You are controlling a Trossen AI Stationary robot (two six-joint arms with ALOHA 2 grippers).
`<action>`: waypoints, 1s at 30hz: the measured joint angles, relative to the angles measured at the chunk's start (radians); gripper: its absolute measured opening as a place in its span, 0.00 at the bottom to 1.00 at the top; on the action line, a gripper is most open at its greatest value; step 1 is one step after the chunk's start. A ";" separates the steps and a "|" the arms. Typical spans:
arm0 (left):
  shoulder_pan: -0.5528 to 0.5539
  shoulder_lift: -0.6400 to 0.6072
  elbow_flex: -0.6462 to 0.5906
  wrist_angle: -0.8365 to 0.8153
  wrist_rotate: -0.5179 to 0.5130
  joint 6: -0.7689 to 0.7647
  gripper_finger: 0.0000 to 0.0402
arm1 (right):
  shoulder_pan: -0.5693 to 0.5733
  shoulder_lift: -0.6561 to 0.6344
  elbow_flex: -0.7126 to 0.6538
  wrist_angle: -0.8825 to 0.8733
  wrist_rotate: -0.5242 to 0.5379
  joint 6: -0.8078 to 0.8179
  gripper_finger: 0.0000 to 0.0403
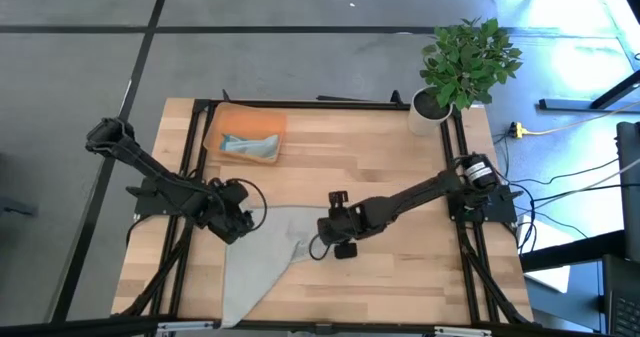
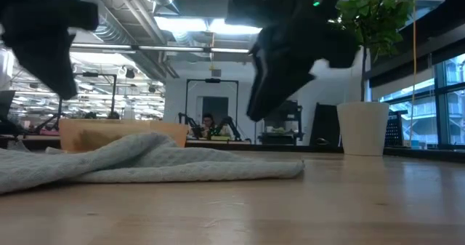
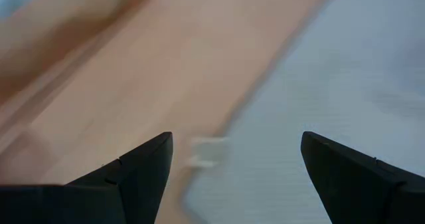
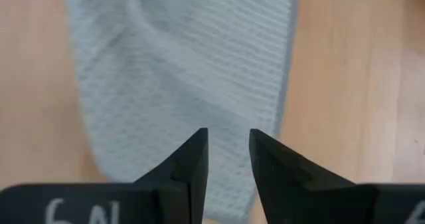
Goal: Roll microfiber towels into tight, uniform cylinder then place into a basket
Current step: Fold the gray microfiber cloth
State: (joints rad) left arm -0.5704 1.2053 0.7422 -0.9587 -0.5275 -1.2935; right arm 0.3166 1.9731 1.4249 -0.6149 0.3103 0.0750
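The worktop [image 1: 400,177] is carrying a pale grey-green towel [image 1: 262,257], lying crumpled and unrolled between and beneath both end effectors. It is looking soft, light and limp, likely sagging and bunching, so an edge or corner seems the best hold. The orange basket [image 1: 213,137], well beyond the left end effector [image 1: 240,220], is holding a teal towel [image 1: 250,144]. That end effector is hovering wide open, empty, over the towel's edge. The right end effector [image 4: 228,159] is hanging narrowly parted, gripping nothing.
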 joint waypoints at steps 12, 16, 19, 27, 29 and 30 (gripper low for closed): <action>0.084 -0.001 -0.122 -0.028 0.150 -0.096 0.80 | 0.092 -0.036 0.000 0.026 0.001 -0.006 0.28; 0.101 -0.001 -0.140 0.006 0.157 -0.125 0.80 | 0.093 -0.036 0.001 0.029 0.002 -0.006 0.28; 0.106 -0.001 -0.141 0.009 0.160 -0.113 0.80 | 0.093 -0.036 0.001 0.029 0.002 -0.005 0.28; 0.100 0.000 -0.141 0.085 0.135 -0.138 0.80 | 0.093 -0.038 0.001 0.029 0.002 -0.005 0.28; 0.096 0.002 -0.141 0.121 0.124 -0.142 0.80 | 0.093 -0.038 0.001 0.029 0.002 -0.005 0.28; 0.096 0.002 -0.141 0.130 0.120 -0.129 0.80 | 0.093 -0.038 0.001 0.029 0.003 -0.005 0.28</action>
State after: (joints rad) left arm -0.4744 1.2072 0.6014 -0.8283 -0.4074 -1.4226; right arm 0.4099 1.9354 1.4261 -0.5854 0.3129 0.0700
